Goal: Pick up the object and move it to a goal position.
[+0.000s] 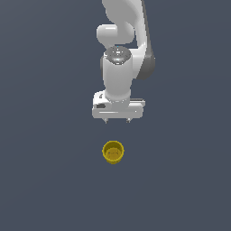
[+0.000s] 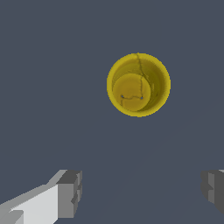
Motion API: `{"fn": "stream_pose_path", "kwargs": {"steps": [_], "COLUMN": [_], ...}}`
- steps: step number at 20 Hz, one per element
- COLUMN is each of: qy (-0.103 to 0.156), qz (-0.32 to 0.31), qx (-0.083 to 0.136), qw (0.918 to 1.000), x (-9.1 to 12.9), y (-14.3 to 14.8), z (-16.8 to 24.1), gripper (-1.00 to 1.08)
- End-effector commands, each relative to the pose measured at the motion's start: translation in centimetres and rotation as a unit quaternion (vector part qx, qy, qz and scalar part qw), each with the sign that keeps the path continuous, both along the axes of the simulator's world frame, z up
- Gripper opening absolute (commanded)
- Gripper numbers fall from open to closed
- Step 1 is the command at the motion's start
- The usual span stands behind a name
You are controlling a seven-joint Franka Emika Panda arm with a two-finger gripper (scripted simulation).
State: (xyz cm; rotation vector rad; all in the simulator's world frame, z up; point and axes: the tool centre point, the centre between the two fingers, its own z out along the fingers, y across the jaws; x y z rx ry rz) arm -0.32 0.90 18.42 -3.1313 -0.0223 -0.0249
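A simulator's bare scene: flat, featureless dark grey-blue ground (image 1: 45,180) everywhere.

Arm (image 1: 121,54) cut off by exterior view's top edge; base and upper links out of sight. Gripper (image 1: 117,120) fingertips there too small to make out. Wrist view: both fingers (image 2: 65,194) cropped by picture edges. Dark markings inside yellow cup (image 2: 138,85) too blurred to identify.

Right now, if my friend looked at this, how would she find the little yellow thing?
Start at the big white robot arm and go down to its open claw. Just below it in the exterior view, apart from it, sits a small yellow cup on the plain dark floor. It's the only yellow, hollow thing.
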Motion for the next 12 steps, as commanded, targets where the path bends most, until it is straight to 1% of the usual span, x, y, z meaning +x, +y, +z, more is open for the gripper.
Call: {"fn": "stream_pose_path", "kwargs": {"steps": [1, 8, 12], "qy": [0.000, 0.004, 0.005], "qz": [0.000, 0.014, 0.012], "qx": [0.000, 0.002, 0.002], "qw": [1.0000, 0.9999, 0.9999], "x": [0.0, -0.3, -0.2], "y": [0.0, 1.9, 1.8], "z": [0.0, 0.1, 0.1], "gripper": [0.28, 0.28, 0.28]}}
